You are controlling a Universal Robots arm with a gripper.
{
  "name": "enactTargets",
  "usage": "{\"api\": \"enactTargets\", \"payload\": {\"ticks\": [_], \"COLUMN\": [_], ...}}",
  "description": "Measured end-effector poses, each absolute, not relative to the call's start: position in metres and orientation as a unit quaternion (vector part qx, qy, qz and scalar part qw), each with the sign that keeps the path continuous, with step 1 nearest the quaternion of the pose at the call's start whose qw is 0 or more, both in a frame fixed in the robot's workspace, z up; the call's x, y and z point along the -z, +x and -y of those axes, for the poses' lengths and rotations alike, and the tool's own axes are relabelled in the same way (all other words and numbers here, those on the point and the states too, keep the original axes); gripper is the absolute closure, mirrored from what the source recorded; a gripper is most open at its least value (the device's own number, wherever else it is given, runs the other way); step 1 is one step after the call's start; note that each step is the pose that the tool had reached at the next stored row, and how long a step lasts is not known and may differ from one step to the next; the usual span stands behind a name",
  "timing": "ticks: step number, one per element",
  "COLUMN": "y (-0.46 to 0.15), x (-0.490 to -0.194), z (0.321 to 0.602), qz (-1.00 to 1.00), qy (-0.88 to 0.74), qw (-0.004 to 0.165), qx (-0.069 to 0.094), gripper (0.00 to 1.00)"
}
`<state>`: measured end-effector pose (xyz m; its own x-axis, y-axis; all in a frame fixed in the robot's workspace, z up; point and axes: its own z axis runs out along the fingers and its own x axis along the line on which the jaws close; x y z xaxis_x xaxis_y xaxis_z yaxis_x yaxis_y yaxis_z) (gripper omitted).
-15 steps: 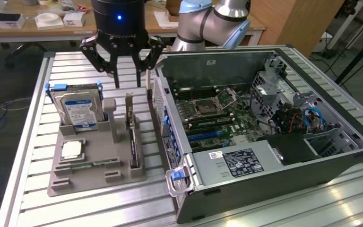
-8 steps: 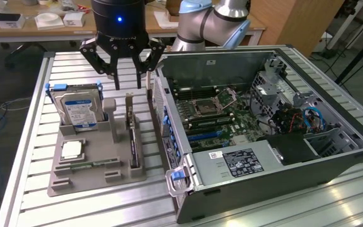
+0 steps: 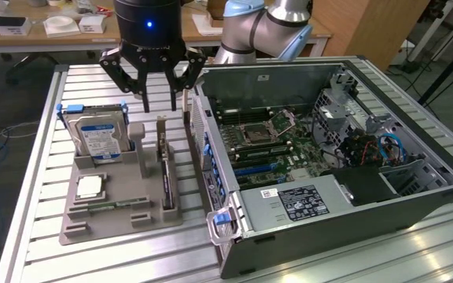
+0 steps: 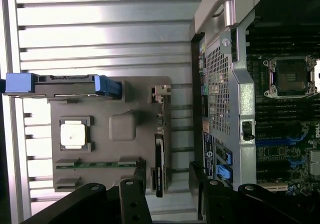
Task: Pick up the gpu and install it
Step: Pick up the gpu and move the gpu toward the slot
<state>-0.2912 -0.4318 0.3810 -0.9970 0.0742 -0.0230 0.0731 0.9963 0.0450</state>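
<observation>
The gpu (image 3: 166,172) is a thin black card standing on edge in a slot of the grey holder (image 3: 124,221), its silver bracket (image 3: 162,127) at the far end. My gripper (image 3: 161,103) hangs open well above the gpu, holding nothing. In the wrist view the gpu (image 4: 159,161) is a narrow dark strip. One end of it lies in line with the gap of my gripper (image 4: 168,184), between the two fingertips (image 4: 140,180). The open computer case (image 3: 415,200) lies beside the holder at the exterior view's right, with its motherboard (image 3: 278,147) exposed.
The holder (image 4: 110,149) also carries a blue-labelled hard drive (image 3: 99,140), a square silver processor (image 3: 90,187) and a green memory stick (image 3: 116,204). The case's back wall (image 4: 235,89) stands close beside the gpu. A wooden desk (image 3: 69,35) with clutter lies behind the slatted metal table (image 3: 132,259).
</observation>
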Motion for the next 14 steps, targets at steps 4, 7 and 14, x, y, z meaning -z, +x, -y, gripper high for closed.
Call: {"api": "enactTargets", "payload": {"ticks": [4,7,14], "y": [-0.2913,-0.2913,-0.2913], "x": [-0.3807,-0.38,-0.3777], "z": [0.4339,0.4355,0.4387], "qz": [-0.999,-0.999,-0.999], "qy": [0.037,0.037,0.037], "qw": [0.012,0.012,0.012], "qx": [-0.022,-0.022,-0.022], "gripper": [0.53,0.53,0.53]}}
